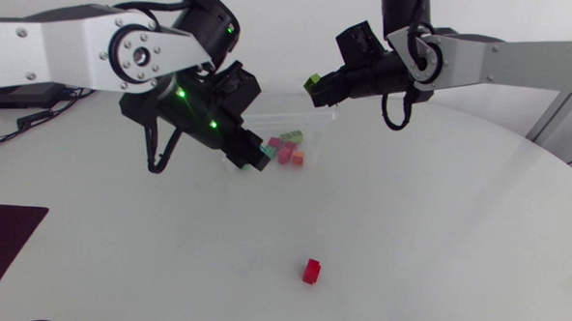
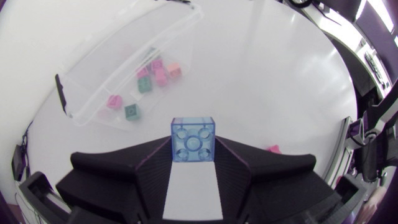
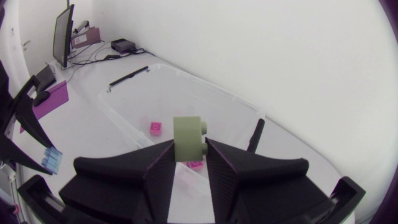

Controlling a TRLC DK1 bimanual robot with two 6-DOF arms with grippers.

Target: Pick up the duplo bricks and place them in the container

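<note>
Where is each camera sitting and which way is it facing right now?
Head view: fixed above the table, looking down; left arm and right arm enter from the sides near the container; a red brick lies apart.
Left wrist view: on the left arm's last link, looking down at table and container; its jaws grip a blue brick.
Right wrist view: on the right arm's last link, looking into the container; its jaws grip a green brick.
Shared: both wrist views show the container holding pink bricks.

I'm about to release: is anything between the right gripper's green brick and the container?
Nothing visible does. The green brick, held in the right gripper, hangs over the open container; the left gripper is aside.
</note>
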